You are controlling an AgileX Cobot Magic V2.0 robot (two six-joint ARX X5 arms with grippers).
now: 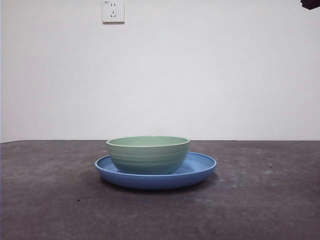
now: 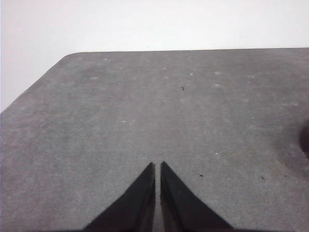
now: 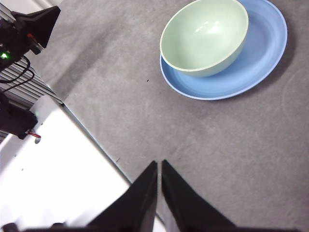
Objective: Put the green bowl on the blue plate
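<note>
The right gripper (image 3: 159,166) has its two black jaws pressed nearly together with only a thin slit between them, holds nothing, and hangs above bare grey table (image 3: 231,159) well apart from the dishes; the left gripper (image 2: 157,168) is likewise closed on nothing over an unoccupied stretch of the table. Farther out, the green bowl (image 1: 148,154) sits upright inside the blue plate (image 1: 200,167), resting on the plate's surface off-centre toward one side of the rim, with no gripper touching either. Behind them, a white wall socket (image 1: 113,11) is mounted on the wall.
</note>
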